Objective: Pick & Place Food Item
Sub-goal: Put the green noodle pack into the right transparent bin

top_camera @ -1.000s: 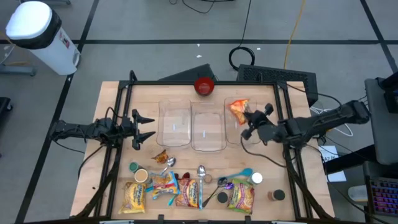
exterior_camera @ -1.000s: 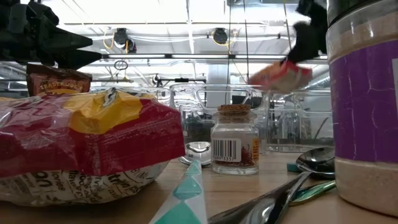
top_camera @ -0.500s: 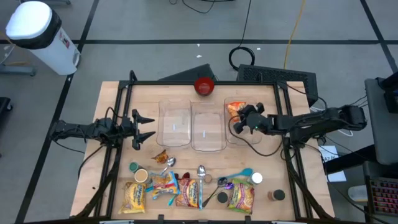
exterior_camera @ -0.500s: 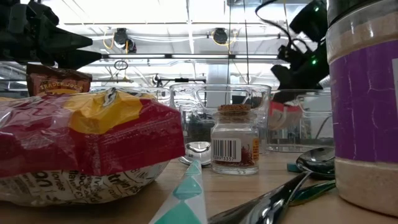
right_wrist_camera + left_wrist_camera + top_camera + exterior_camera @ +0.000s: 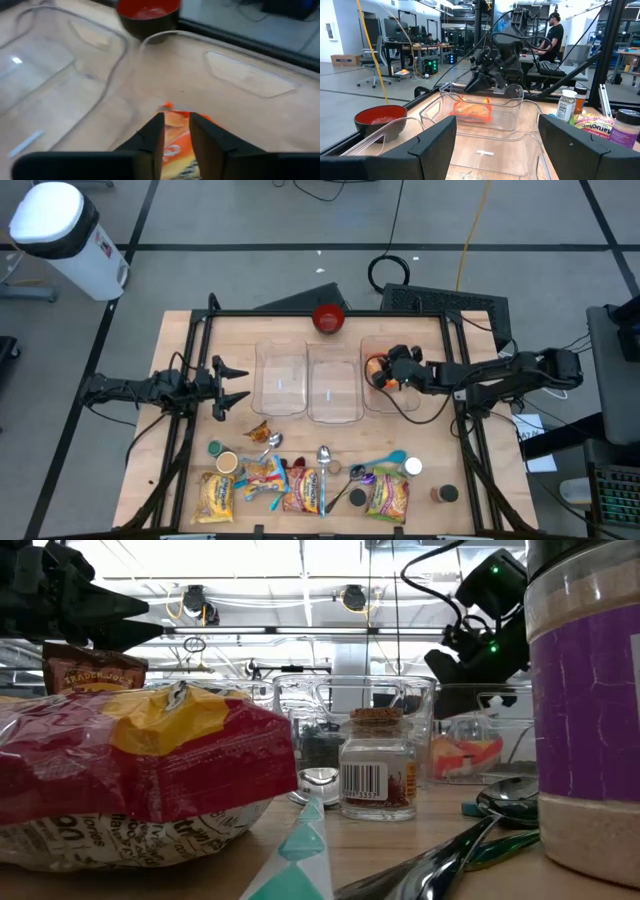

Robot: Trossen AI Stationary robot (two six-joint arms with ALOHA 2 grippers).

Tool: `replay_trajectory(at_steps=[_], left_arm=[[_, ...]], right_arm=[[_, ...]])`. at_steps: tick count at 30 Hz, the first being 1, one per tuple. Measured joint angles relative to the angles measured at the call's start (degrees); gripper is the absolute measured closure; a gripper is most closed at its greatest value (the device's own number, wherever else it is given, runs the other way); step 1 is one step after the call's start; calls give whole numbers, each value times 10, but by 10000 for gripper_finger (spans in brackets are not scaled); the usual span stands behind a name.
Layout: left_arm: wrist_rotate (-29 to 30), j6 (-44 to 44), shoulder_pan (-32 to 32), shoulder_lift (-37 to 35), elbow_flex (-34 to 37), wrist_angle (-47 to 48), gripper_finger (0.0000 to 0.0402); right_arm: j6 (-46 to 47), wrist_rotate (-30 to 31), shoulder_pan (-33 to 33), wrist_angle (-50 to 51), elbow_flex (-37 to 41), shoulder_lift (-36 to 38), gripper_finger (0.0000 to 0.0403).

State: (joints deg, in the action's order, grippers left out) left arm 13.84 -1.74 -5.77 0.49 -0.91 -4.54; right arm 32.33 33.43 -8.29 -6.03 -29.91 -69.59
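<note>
One orange packet [image 5: 378,369] — right gripper [image 5: 386,370] opening.

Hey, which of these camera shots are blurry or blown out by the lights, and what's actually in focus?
Low view: ceiling lights wash out the top, and the near purple-labelled jar and noodle packet fill much of the frame; the small spice jar is sharpest. Right wrist view: soft throughout, the orange snack packet smeared between the right gripper fingers. High and left wrist views: evenly lit and clear.
</note>
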Motion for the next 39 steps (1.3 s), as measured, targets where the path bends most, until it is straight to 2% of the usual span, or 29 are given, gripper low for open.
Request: replay_trajectory(at_steps=[5,9,16,20,28,35,39], left_arm=[[0,0,0,0,0,0,117],[0,0,0,0,0,0,117],[0,0,0,0,0,0,117],[0,0,0,0,0,0,117],[0,0,0,0,0,0,117],[0,0,0,0,0,0,117],[0,0,0,0,0,0,117]], right_arm=[[-30,-59,0,-31,0,2,265],[-60,-149,0,-68,0,14,243],[-80,-338,21,-160,1,51,227],[-97,-392,72,-230,1,76,227],[-197,-395,246,-345,0,69,205],[-214,-391,358,-385,0,50,168],[-213,-330,394,-377,0,46,165]])
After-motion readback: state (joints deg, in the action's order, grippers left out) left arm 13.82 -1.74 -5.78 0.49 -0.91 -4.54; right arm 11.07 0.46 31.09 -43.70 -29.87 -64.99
